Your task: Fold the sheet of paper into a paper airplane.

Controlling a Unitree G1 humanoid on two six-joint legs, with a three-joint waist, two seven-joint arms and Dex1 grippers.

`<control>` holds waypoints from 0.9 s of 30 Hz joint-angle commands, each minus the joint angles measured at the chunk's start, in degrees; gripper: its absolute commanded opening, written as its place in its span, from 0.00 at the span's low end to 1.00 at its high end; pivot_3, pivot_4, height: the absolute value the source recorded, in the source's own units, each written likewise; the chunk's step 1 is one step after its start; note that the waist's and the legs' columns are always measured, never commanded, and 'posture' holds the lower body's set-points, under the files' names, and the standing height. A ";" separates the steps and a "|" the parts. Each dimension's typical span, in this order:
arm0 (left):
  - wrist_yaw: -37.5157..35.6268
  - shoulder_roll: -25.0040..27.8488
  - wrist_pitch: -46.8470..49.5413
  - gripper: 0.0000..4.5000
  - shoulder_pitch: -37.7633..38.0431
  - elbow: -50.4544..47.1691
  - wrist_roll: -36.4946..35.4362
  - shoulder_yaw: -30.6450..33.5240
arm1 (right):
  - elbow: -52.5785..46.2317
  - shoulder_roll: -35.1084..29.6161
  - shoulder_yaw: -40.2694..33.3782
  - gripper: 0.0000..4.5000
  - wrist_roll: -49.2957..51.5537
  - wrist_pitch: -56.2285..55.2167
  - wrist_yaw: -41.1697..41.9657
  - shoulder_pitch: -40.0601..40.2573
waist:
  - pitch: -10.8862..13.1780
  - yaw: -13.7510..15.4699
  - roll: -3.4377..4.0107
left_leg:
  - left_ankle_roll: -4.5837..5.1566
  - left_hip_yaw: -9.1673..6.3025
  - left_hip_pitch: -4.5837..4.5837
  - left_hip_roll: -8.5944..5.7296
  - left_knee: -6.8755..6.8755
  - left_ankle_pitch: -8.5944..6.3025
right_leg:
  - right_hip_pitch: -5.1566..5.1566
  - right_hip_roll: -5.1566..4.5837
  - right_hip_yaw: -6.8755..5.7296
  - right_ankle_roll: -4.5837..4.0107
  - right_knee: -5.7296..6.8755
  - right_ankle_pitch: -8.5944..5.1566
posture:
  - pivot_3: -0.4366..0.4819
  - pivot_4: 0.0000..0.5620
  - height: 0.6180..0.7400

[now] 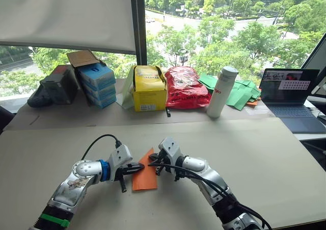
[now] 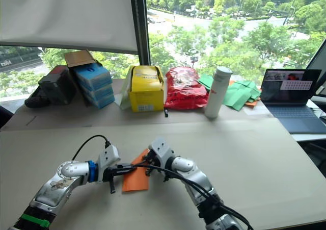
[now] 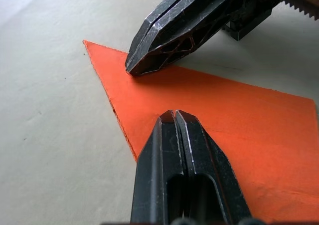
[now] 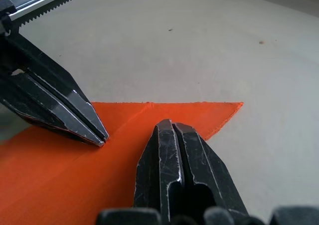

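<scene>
The orange sheet of paper point(image 1: 145, 179) lies flat on the beige table point(image 1: 254, 153), folded into a pointed shape with its tip toward the far side. My left gripper point(image 1: 139, 167) comes in from the left, shut, its tips resting on the paper's left part. From the right, my right gripper point(image 1: 153, 161) is also shut and presses its tips on the paper near the point. In the left wrist view my left gripper point(image 3: 174, 115) touches the paper point(image 3: 249, 120), with the right gripper point(image 3: 133, 68) close by. The right wrist view shows the right gripper point(image 4: 172, 126) on the folded edge.
Along the far edge stand a black bag point(image 1: 56, 84), stacked blue boxes point(image 1: 97, 84), a yellow box point(image 1: 149, 90), a red bag point(image 1: 184, 87), a white bottle point(image 1: 222, 92), green paper sheets point(image 1: 243, 92) and an open laptop point(image 1: 288, 95).
</scene>
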 commanded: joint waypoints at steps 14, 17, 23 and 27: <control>-0.39 1.23 1.28 0.01 0.47 1.45 2.12 -2.12 | -14.18 -7.05 4.56 0.00 1.91 10.16 5.20 8.97 | 0.00 0.07 0.00 | 0.05 -0.02 0.01 0.02 0.00 -0.03 | 0.02 0.11 -0.06 0.00 -0.04 -0.01 | 0.48 0.27 1.00; -0.40 1.23 1.27 0.01 0.45 1.51 2.11 -2.14 | -15.61 -7.79 4.99 0.00 2.31 11.39 5.64 9.17 | 0.00 0.07 -0.01 | 0.06 -0.01 0.01 0.01 0.01 -0.03 | 0.03 0.11 -0.10 0.01 -0.06 -0.01 | 0.48 0.27 1.00; -0.37 1.34 1.26 0.01 0.29 1.64 2.28 -2.21 | -19.13 -9.78 6.51 0.00 3.19 13.61 6.89 10.15 | 0.00 0.10 -0.01 | 0.07 -0.01 -0.01 0.01 0.01 -0.04 | 0.02 -0.01 -0.35 0.01 -0.08 -0.01 | 0.48 0.27 1.00; -0.48 1.42 1.33 0.01 0.31 1.57 2.28 -2.21 | -20.64 -10.79 6.70 0.00 3.66 14.67 6.75 10.89 | 0.00 0.11 -0.01 | 0.07 -0.01 0.00 0.02 0.01 -0.04 | 0.03 -0.03 -0.41 0.01 -0.09 -0.01 | 0.48 0.27 1.00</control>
